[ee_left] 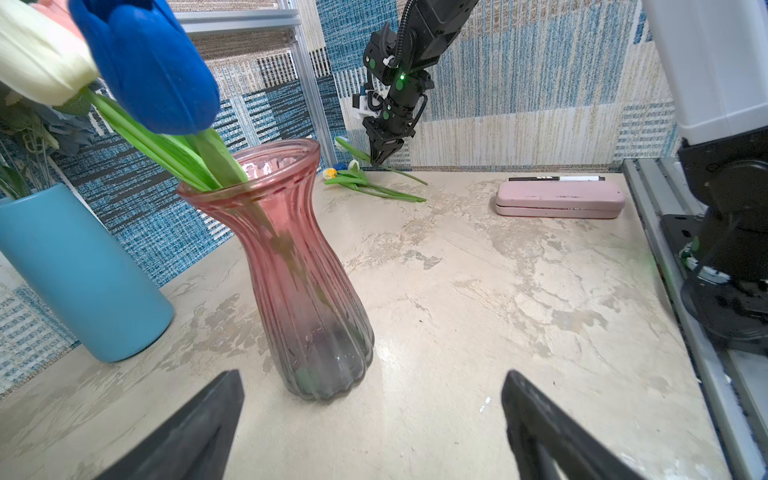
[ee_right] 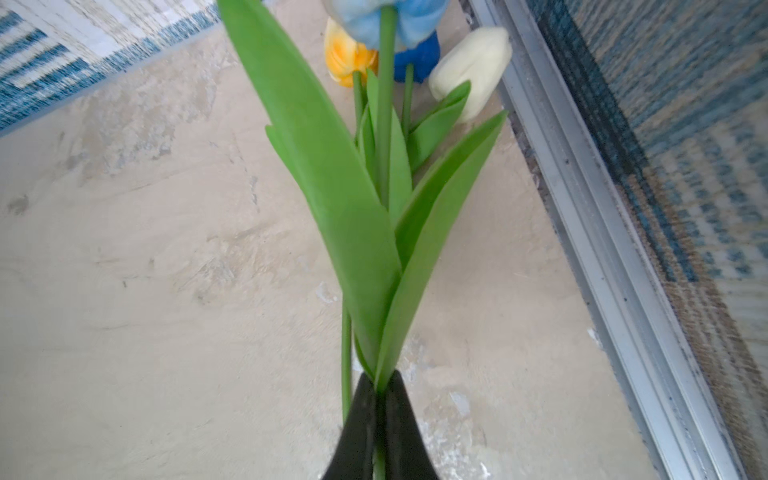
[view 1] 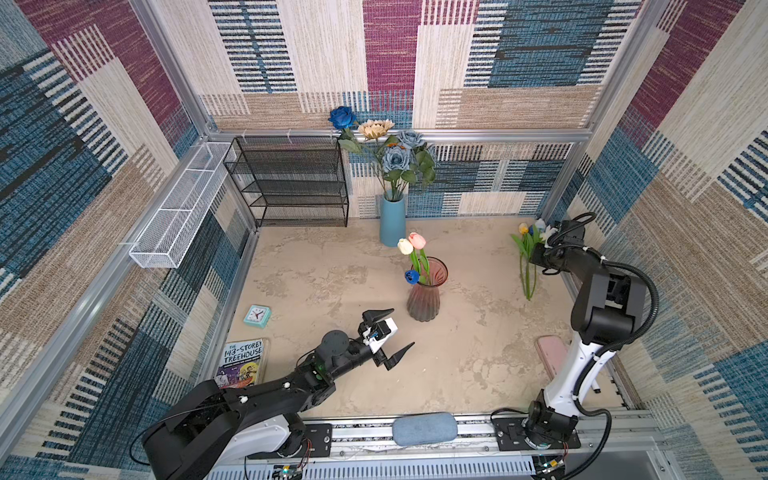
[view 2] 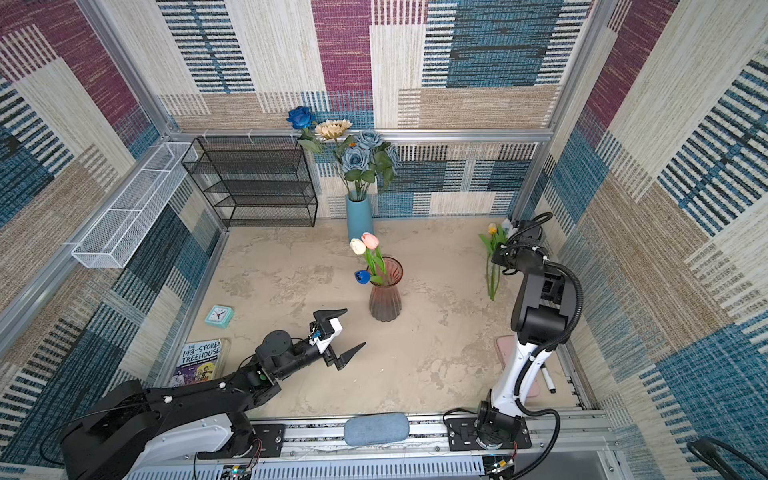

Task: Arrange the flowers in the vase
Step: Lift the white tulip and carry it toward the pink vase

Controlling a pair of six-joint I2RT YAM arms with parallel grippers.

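A pink ribbed glass vase [view 1: 426, 291] [view 2: 385, 291] [ee_left: 291, 266] stands mid-table and holds a pink tulip [view 1: 417, 240], a white one [view 1: 405, 246] and a blue one [view 1: 411, 276]. My left gripper [view 1: 403, 327] [view 2: 355, 327] [ee_left: 374, 374] hovers open just in front of the vase, with nothing between its fingers. In the far right corner my right gripper [ee_right: 379, 382] [ee_left: 379, 160] is shut on the green stem of a pale-blue tulip [ee_right: 374, 16], at the base of its leaves. Yellow [ee_right: 349, 58], deep-blue [ee_right: 419, 58] and white [ee_right: 473, 66] tulips lie beneath it.
A blue vase [view 1: 392, 220] with roses and a cream sunflower stands at the back wall beside a black mesh shelf [view 1: 291, 183]. A white wire basket [view 1: 178, 208] hangs at the left. A teal clock [view 1: 257, 316], a book [view 1: 243, 361] and a pink case [ee_left: 559, 199] lie on the table.
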